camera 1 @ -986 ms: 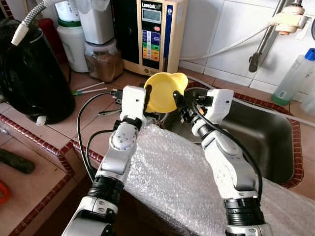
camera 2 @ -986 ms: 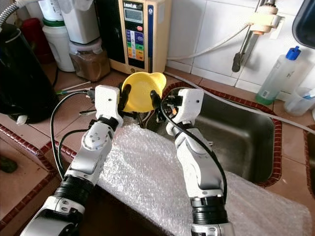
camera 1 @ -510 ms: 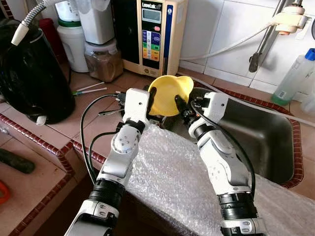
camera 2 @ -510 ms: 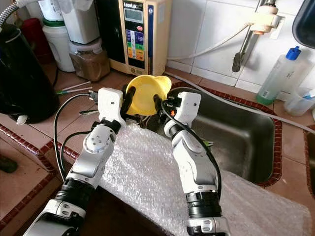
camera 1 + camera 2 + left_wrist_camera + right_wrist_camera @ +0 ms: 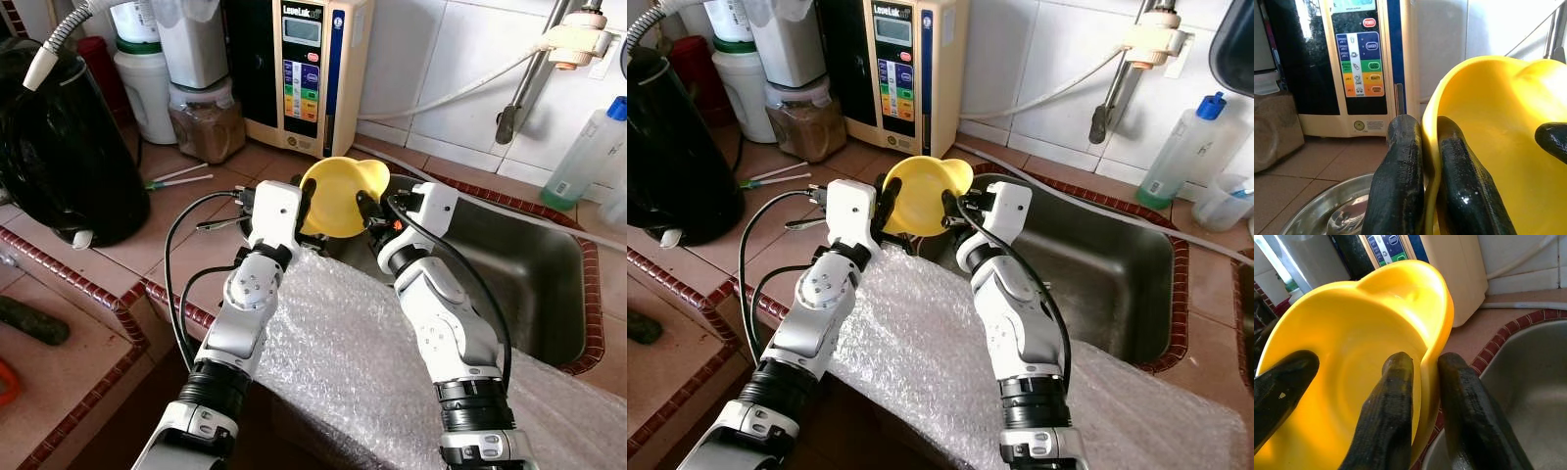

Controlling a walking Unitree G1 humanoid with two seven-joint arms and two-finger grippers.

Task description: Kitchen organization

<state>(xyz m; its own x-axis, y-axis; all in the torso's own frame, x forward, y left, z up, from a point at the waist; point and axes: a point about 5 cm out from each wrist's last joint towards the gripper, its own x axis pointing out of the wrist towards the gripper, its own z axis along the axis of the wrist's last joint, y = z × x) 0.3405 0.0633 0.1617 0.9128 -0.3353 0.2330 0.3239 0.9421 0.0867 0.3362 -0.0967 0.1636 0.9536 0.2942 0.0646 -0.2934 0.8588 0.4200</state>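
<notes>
Left eye view: the yellow bowl (image 5: 338, 194) is held tilted above the sink's (image 5: 534, 284) near corner, just behind the bubble wrap (image 5: 343, 362). The left gripper (image 5: 306, 201) pinches one rim, the right gripper (image 5: 370, 211) pinches the opposite rim. A water machine (image 5: 299, 69) stands behind on the counter (image 5: 186, 235)

Back of table (image 5: 147, 230), against the tiled wall: beige water ionizer (image 5: 299, 69) with colored button panel, brown-filled jar (image 5: 204, 119) just beside it, white canister (image 5: 147, 88) next. Big black appliance (image 5: 64, 147) at left edge. Steel sink (image 5: 529, 264) set into right side, faucet pipe (image 5: 524, 83) above, clear bottle with blue cap (image 5: 588, 152) at back right corner. Bubble wrap (image 5: 343, 362) drapes the front edge.
</notes>
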